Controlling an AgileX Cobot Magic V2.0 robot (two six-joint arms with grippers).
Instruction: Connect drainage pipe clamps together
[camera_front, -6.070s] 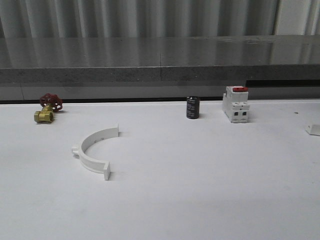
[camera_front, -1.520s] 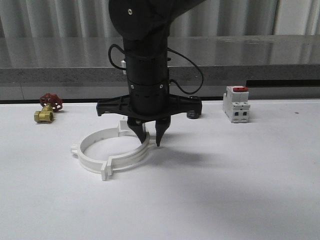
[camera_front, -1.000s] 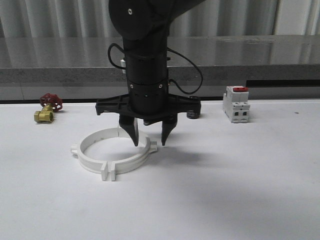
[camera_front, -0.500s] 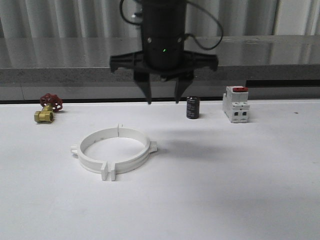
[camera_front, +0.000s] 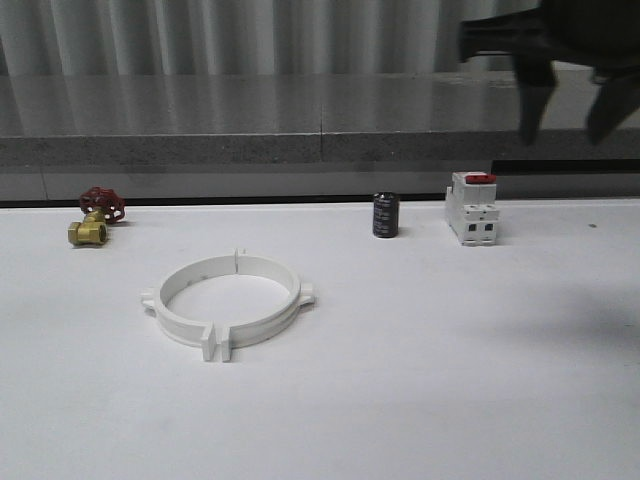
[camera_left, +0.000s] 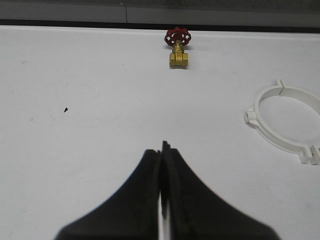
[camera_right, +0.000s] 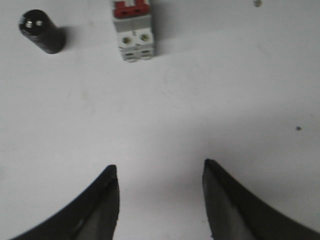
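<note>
The two white drainage pipe clamps (camera_front: 228, 310) lie joined as one ring on the white table, left of centre, their end tabs meeting at front and back. The left wrist view shows part of that ring (camera_left: 287, 120) off to one side of my left gripper (camera_left: 161, 150), which is shut with nothing in it. My right gripper (camera_front: 567, 128) hangs high at the upper right, blurred, far from the ring. It is open and empty (camera_right: 159, 170) above bare table.
A brass valve with a red handle (camera_front: 93, 219) sits at the back left. A black cylinder (camera_front: 386, 215) and a white breaker with a red top (camera_front: 472, 207) stand at the back, right of centre. A grey ledge (camera_front: 320, 145) runs behind the table.
The right gripper opened and let go of the clamp half, leaving both halves joined as a ring. It then rose and swung away to the upper right.
</note>
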